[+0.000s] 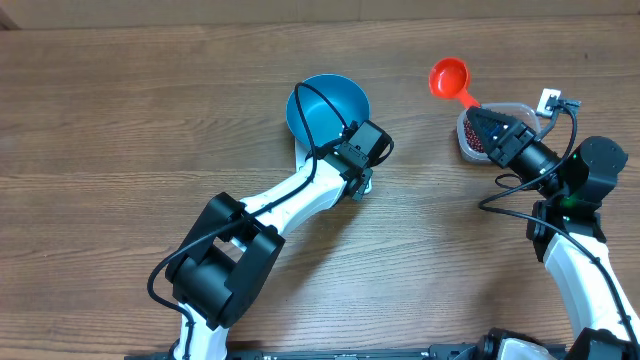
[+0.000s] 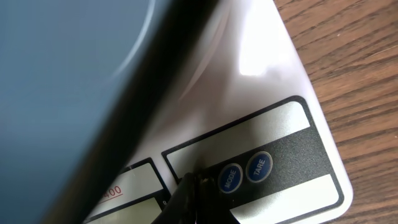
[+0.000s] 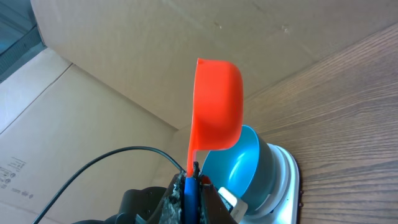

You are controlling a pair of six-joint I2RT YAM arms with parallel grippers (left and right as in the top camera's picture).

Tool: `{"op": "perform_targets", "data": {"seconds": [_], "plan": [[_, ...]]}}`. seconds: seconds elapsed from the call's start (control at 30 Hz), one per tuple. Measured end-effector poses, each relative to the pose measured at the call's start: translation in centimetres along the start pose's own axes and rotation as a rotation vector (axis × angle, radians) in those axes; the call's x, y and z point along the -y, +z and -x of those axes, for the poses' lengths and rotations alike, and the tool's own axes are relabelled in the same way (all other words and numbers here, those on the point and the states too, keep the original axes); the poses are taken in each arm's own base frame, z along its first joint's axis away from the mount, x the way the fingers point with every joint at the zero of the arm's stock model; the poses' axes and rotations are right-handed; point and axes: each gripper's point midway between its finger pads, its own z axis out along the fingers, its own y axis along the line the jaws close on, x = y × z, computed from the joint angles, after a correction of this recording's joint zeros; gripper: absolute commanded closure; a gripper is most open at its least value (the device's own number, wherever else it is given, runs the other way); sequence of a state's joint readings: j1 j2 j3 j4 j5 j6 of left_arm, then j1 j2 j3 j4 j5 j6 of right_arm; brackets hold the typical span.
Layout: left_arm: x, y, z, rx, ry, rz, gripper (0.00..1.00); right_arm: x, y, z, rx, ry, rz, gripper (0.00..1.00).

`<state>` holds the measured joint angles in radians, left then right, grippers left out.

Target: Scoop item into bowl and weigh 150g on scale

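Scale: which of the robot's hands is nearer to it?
Left. The left hand is over the scale; the right hand is off by the tub, holding a red scoop.

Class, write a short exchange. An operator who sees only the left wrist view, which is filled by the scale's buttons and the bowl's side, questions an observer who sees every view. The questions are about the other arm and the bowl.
Operator: My view holds only the scale and the side of the bowl. What is the right gripper doing?
Observer: It is shut on the handle of a red scoop.
Operator: Is the bowl filled yet?
Observer: No. In the overhead view its inside shows plain blue, with nothing lying in it.
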<state>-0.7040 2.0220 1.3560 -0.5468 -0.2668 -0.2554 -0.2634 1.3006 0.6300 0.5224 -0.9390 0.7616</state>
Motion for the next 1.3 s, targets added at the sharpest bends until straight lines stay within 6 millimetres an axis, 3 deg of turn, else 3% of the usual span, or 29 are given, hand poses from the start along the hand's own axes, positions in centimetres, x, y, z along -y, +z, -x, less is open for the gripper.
{"op": "perform_targets", "data": {"seconds": [0.63,1.0,1.13,1.23,1.3], "plan": [[0.0,0.3,0.2,0.024,-0.006,0.001,0.96,0.0,0.0,0.0,0.000,0.000,0.000,0.96],[-0.9,-1.2,-1.8,-0.074,0.021,0.024,0.96,0.0,0.0,0.0,0.000,0.000,0.000,0.96],[-1.0,-4.6,-0.6,-0.026,0.002,-0.022,0.96,0.0,0.0,0.0,0.001,0.000,-0.001,0.96],[-1.3,-9.6,1.0,0.065,-0.023,-0.081,0.96,0.0,0.0,0.0,0.001,0.000,0.000,0.96],[-1.7,-11.8,1.3,0.097,-0.032,-0.100,0.96,0.0,0.0,0.0,0.001,0.000,0.000,0.96]]}}
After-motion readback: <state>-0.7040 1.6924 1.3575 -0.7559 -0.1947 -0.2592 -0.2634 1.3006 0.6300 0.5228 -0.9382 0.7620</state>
